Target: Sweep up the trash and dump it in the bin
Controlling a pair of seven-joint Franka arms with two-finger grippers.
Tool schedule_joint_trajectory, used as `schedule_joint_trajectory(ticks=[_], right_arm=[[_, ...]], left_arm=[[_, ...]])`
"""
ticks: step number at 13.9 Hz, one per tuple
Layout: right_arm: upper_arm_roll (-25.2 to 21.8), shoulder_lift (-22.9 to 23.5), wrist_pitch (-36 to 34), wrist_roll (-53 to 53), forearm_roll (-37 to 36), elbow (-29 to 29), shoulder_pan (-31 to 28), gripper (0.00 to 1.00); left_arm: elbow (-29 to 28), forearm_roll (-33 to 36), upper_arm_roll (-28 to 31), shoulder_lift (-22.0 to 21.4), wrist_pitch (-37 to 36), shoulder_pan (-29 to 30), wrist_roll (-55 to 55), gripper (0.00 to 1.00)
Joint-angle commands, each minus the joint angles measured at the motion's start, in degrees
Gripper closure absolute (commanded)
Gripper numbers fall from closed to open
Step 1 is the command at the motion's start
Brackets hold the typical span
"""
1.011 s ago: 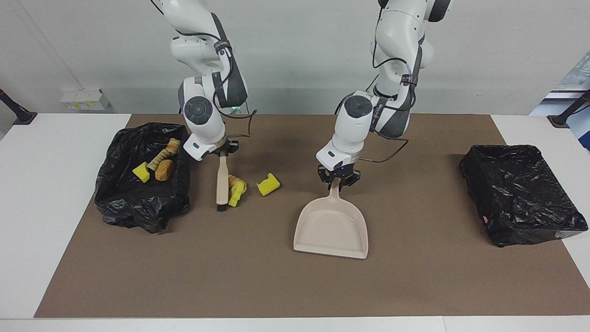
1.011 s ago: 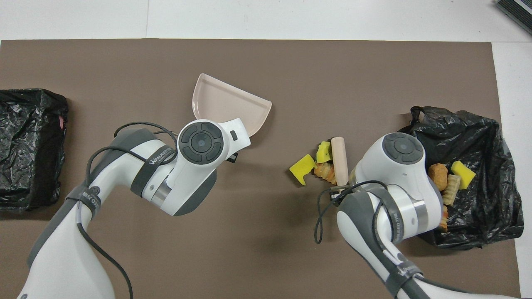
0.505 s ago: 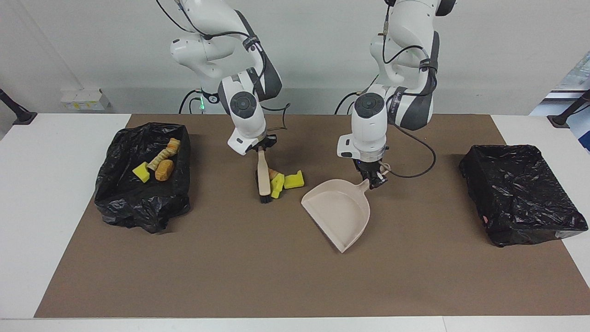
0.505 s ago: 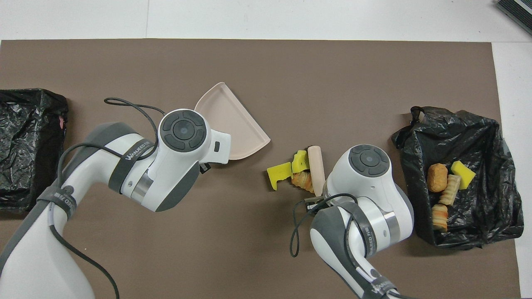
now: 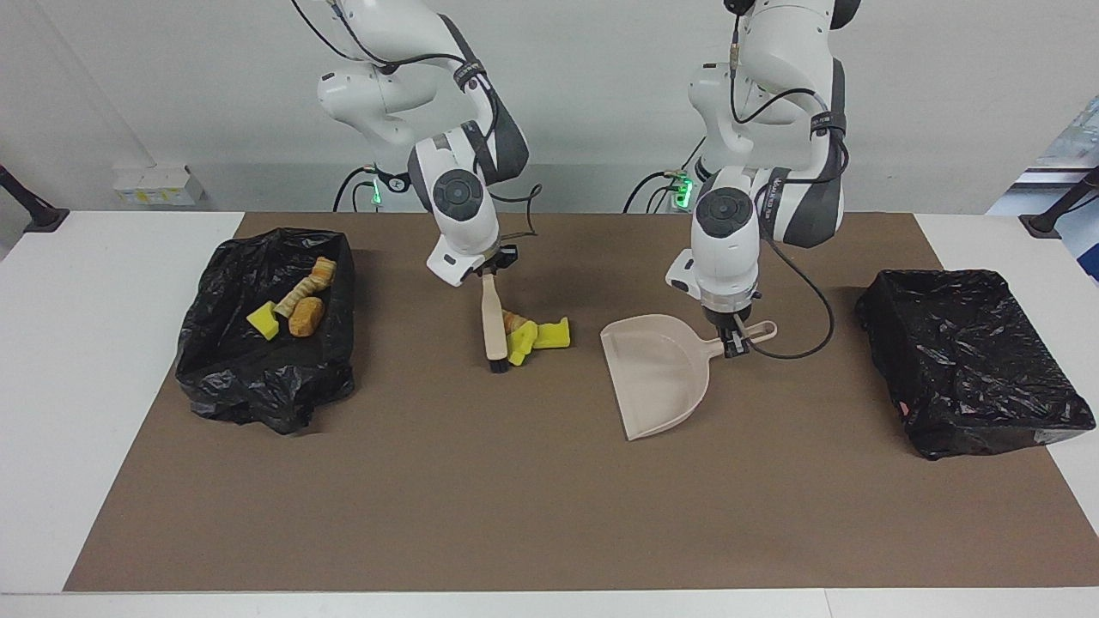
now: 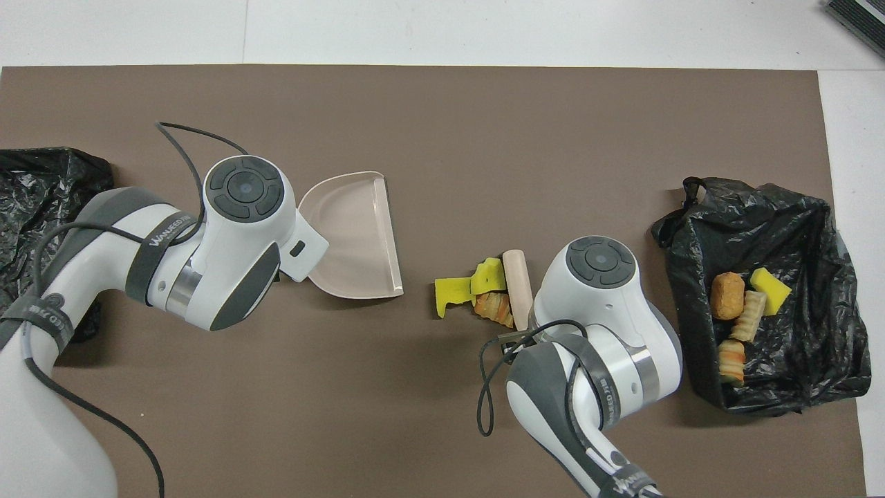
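Three scraps of trash lie together on the brown mat [image 5: 515, 515]: two yellow sponge chunks [image 5: 550, 334] [image 6: 453, 290] and a tan lump [image 5: 512, 322] [image 6: 496, 308]. My right gripper [image 5: 489, 273] is shut on the beige brush [image 5: 491, 322] [image 6: 517, 277], whose bristles touch the mat beside the scraps. My left gripper [image 5: 732, 340] is shut on the handle of the beige dustpan [image 5: 657, 373] [image 6: 356, 242], low at the mat, its open mouth facing the scraps with a gap between. Several more scraps [image 5: 305, 316] [image 6: 727, 295] lie in the black bin [image 5: 258, 378] [image 6: 795, 228] at the right arm's end.
A second black-lined bin [image 5: 970, 360] [image 6: 41, 180] stands at the left arm's end of the mat. White table [image 5: 86, 343] surrounds the mat. A cable hangs from each wrist.
The right gripper has swept the brush and the three scraps toward the dustpan. The left gripper has turned the dustpan's mouth toward the scraps and shifted toward the left arm's end.
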Motion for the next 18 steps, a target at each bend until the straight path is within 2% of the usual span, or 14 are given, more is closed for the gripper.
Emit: schedule_joint_trajectory(ticks=[1, 3, 7, 10, 13, 15, 18], right_arm=[[0.2, 0.8, 2.6, 4.6, 1.5, -0.1, 3.1, 1.00], [0.2, 2.2, 5.1, 7.8, 1.7, 0.2, 5.1, 1.00], [0.3, 4.7, 9.1, 10.3, 8.6, 1.8, 9.3, 1.00], [0.3, 7.4, 11.4, 10.4, 13.6, 5.5, 12.8, 1.00], [0.3, 8.7, 12.8, 8.1, 21.2, 8.0, 13.4, 1.00], [0.3, 8.5, 12.8, 5.1, 25.9, 8.6, 13.4, 1.00], [0.0, 4.7, 9.4, 4.9, 26.0, 7.7, 11.9, 1.00]], left_arm=[[-7.3, 1.4, -0.2, -5.2, 0.1, -3.1, 0.5, 1.00], [-9.8, 1.8, -0.4, -6.6, 0.9, -4.3, 0.5, 1.00], [-13.3, 3.0, -0.2, -9.0, 1.1, -6.3, 0.3, 1.00], [-13.6, 4.0, -0.2, -9.0, 1.9, -5.7, 0.2, 1.00], [-13.7, 4.0, -0.3, -9.0, 2.9, -4.4, 0.2, 1.00], [-15.1, 3.9, -0.3, -9.2, 4.2, -3.0, 0.3, 1.00], [-16.2, 3.8, -0.4, -9.3, 6.9, -2.0, 1.1, 1.00]])
